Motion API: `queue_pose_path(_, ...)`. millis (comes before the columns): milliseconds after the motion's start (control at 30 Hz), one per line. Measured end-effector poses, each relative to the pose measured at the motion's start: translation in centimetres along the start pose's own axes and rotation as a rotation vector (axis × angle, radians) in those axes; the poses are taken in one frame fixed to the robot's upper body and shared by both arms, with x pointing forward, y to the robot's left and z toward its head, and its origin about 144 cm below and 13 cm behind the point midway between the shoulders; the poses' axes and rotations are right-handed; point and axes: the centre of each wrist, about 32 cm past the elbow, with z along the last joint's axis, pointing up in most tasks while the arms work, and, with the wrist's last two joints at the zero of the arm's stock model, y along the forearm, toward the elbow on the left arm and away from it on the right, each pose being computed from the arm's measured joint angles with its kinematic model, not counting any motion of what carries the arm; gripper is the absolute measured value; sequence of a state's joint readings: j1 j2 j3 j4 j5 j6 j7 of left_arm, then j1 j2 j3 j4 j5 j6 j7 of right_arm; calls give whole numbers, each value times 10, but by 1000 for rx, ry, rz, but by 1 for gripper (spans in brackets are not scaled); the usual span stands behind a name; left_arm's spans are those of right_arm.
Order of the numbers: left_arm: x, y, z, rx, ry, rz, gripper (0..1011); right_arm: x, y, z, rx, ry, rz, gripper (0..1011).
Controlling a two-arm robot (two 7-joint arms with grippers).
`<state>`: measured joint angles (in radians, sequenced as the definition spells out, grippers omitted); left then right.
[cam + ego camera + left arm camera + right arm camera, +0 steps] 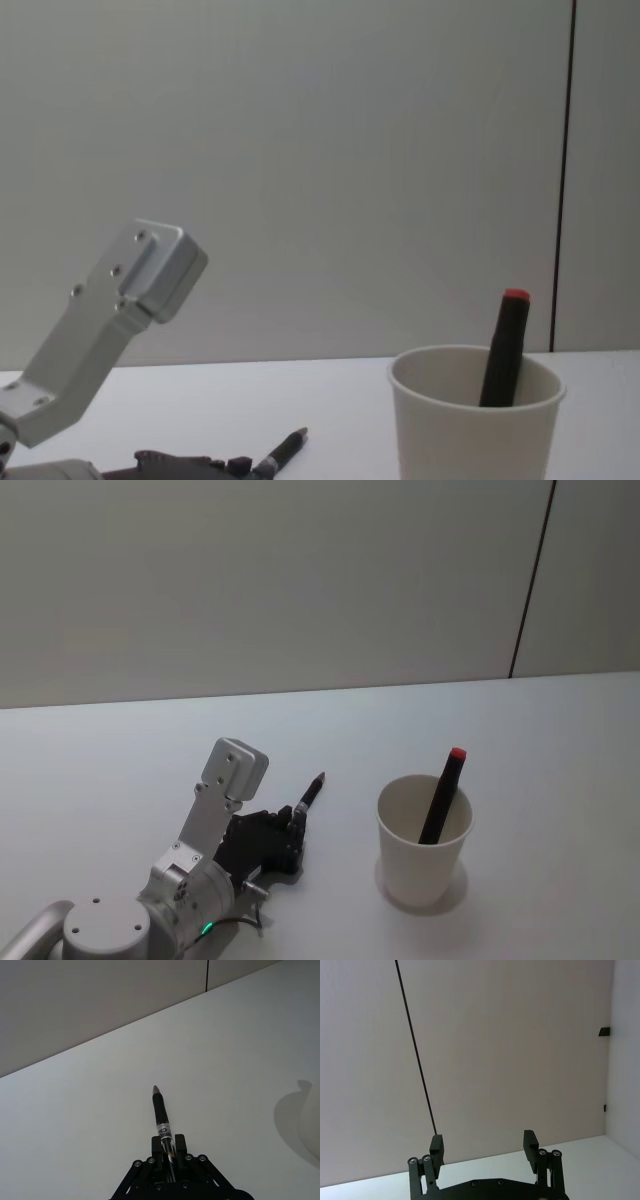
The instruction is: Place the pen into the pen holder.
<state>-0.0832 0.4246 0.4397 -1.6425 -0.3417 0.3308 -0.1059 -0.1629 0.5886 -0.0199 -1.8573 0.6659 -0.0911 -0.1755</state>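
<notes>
My left gripper [298, 825] sits low over the white table [560, 740], to the left of the pen holder [424, 855], and it is clamped on the pen [313, 792]. The pen is slim and dark, with a black grip section, a pale grey tip and a white printed band on the barrel just ahead of the fingers. In the left wrist view the pen [160, 1110] juts straight out of the left gripper [169, 1147], tip pointing toward the back wall. From the chest view the pen [285, 448] slants, its tip higher than the held end; I cannot tell whether any of it touches the table.

The pen holder [475, 420] is a plain white paper cup with a rolled rim, standing upright near the held pen but apart from it. A red-capped pen [445, 795] with a black body leans inside it.

My right gripper [483, 1146] has its fingers spread with nothing between them, and it faces the wall [520, 1035].
</notes>
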Motion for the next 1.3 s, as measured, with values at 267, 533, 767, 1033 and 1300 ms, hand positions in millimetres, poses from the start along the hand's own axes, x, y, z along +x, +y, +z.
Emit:
queue_pose_path(267, 0, 0, 0, 0, 0, 0, 152, 0, 0, 0, 0, 0, 0, 1001)
queue_pose_path(533, 0, 0, 0, 0, 0, 0, 152, 0, 0, 0, 0, 0, 0, 1001)
queue_pose_path(767, 1, 1, 0, -1, -3, 1, 152, 0, 0, 0, 0, 0, 0, 1001)
queue_pose_path(1033, 4, 4, 3, -19, -31, 12, 151, 0, 0, 0, 0, 0, 0, 1001)
queue_pose_path(1300, 9, 8, 16, -73, -58, 24, 151, 0, 0, 0, 0, 0, 0, 1001)
